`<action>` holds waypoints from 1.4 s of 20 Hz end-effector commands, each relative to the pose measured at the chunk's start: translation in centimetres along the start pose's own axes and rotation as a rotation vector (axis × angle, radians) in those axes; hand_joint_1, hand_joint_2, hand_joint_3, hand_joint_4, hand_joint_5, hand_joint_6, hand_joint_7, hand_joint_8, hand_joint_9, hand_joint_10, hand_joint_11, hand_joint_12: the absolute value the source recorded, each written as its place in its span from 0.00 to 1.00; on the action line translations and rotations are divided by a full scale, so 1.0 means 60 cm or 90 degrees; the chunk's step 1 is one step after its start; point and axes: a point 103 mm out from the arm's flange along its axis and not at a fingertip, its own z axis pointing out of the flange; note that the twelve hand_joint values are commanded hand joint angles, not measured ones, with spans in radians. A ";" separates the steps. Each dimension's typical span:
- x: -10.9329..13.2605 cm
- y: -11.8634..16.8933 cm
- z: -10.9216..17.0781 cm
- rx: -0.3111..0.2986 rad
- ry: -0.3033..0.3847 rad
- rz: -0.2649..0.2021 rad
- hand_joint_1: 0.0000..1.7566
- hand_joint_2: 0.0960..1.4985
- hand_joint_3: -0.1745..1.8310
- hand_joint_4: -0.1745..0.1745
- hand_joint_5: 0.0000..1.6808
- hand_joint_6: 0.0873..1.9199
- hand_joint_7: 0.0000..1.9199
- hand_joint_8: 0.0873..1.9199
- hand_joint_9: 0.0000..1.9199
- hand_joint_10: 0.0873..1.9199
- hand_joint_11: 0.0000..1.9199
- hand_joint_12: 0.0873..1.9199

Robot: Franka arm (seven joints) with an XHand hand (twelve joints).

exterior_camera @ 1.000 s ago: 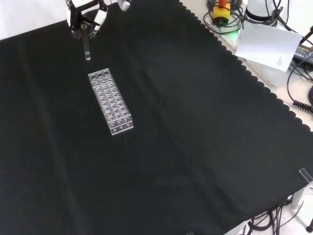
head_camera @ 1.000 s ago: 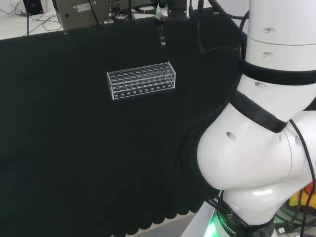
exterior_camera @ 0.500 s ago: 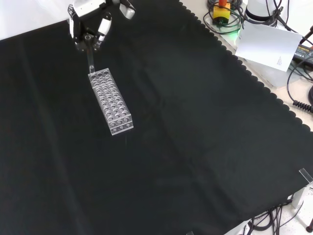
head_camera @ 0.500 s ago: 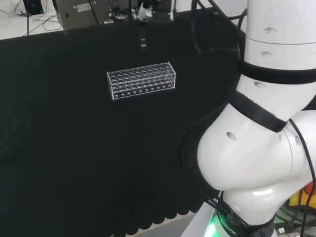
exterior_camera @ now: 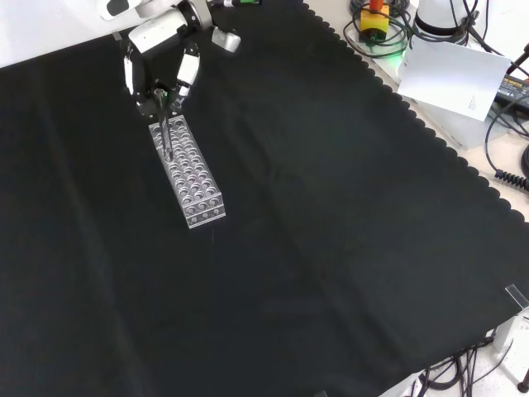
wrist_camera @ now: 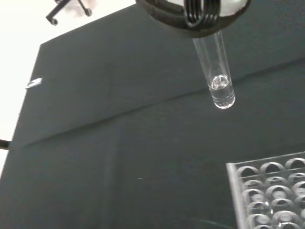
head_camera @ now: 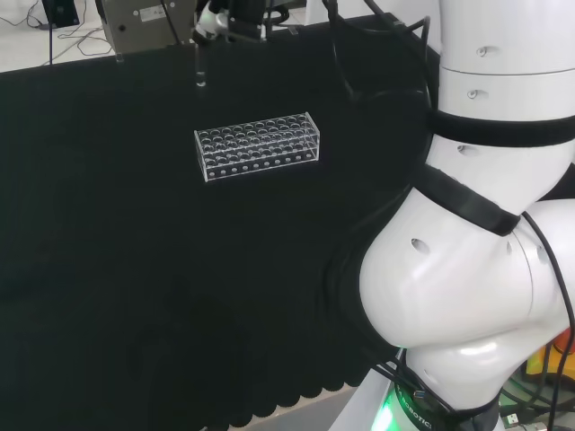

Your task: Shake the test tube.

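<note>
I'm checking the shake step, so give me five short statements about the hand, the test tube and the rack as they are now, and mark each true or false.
1. The hand holds the test tube by its upper end. True.
2. The test tube stands in a hole of the rack. False: the wrist view shows it hanging in the air, clear of the rack.
3. A little clear liquid sits at the tube's rounded bottom. True, in the wrist view.
4. The rack lies tipped on its side. False: it stands upright on the black cloth, holes facing up.
5. In the head view the tube is right of the rack. False: it hangs beyond the rack's left end.
</note>
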 end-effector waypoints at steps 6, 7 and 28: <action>-0.009 -0.006 0.007 0.008 -0.009 0.003 0.80 0.68 0.09 0.00 0.62 0.24 0.56 0.57 0.59 0.41 0.69 0.42; -0.020 -0.008 0.005 0.006 -0.014 0.008 0.80 0.68 0.09 0.00 0.62 0.24 0.56 0.57 0.59 0.41 0.69 0.42; -0.201 -0.025 -0.099 -0.049 -0.191 0.095 0.80 0.68 0.09 0.00 0.62 0.24 0.56 0.57 0.59 0.41 0.69 0.42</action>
